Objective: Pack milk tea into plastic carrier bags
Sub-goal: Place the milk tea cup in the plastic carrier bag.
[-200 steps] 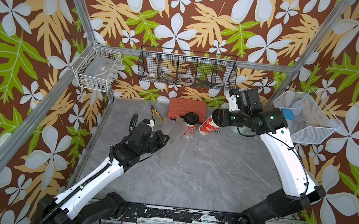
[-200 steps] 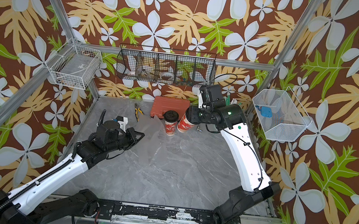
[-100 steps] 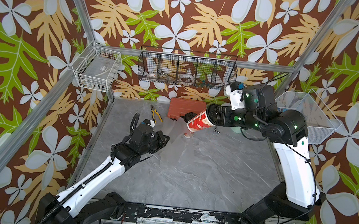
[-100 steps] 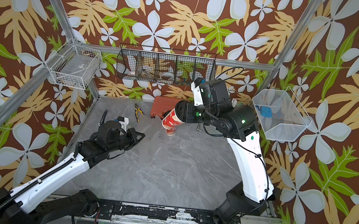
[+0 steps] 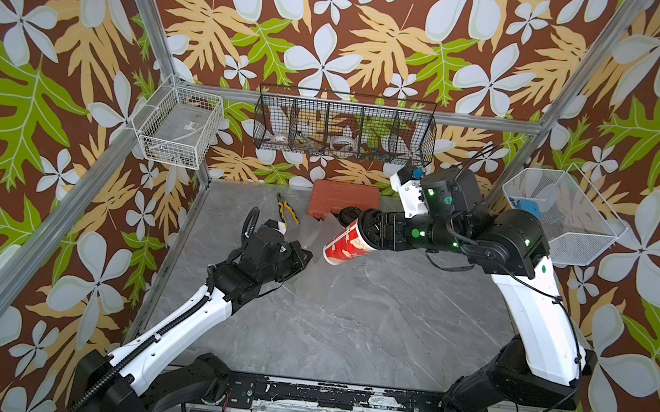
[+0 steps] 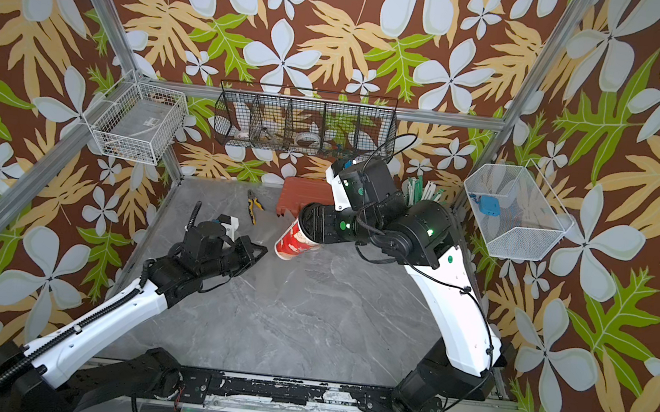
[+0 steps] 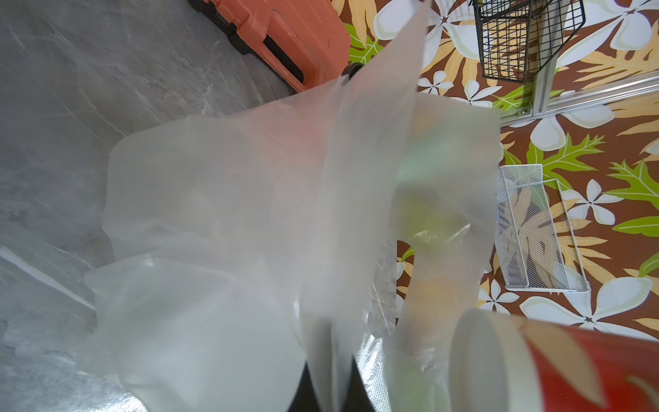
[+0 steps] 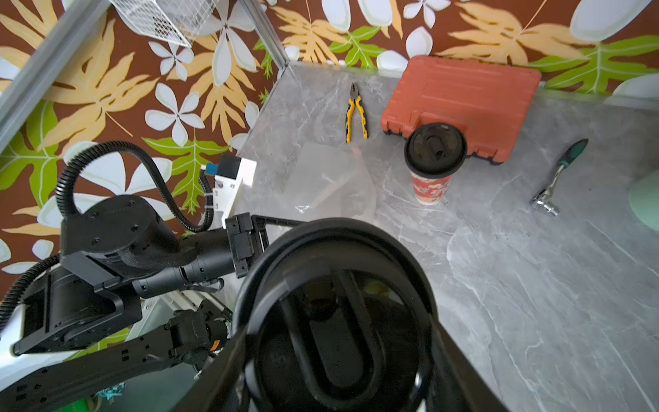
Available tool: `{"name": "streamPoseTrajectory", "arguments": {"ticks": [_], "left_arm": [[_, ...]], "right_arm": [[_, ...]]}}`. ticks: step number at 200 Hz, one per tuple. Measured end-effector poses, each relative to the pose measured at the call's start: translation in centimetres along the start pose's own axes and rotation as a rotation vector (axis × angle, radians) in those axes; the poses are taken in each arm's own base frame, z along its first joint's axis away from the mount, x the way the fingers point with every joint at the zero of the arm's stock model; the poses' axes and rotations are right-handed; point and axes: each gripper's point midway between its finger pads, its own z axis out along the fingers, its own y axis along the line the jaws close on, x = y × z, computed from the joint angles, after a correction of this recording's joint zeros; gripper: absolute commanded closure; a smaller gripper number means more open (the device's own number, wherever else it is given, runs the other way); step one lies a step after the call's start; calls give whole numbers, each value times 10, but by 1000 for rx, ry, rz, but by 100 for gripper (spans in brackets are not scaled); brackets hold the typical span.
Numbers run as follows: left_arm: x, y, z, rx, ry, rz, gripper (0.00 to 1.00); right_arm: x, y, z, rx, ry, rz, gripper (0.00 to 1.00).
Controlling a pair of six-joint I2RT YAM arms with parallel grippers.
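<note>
Loading the first cup (image 5: 342,248): right hand (image 5: 362,235) clamps it, left hand (image 5: 303,255) pinches the bag (image 7: 249,214); next, aim its base into the mouth.

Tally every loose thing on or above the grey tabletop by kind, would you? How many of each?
Red lidded cups: 2, a standing cup and a held cup
Clear bag: 1 that I can make out
Pliers: 1
Ratchet: 1
Orange tool case: 1
Mint-green cup: 1
Total: 7
</note>
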Motion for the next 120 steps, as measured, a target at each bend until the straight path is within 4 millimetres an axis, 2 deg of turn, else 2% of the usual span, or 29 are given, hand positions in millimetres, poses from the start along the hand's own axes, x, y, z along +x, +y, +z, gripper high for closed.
{"name": "streamPoseTrajectory", "arguments": {"ticks": [65, 120], "left_arm": [[-4, -4, -6, 9, -21, 3, 100], [-4, -6, -11, 21, -28, 7, 100]], "right_arm": [[30, 1, 35, -21, 84, 34, 47], [38, 2, 59, -32, 106, 44, 48]]}}
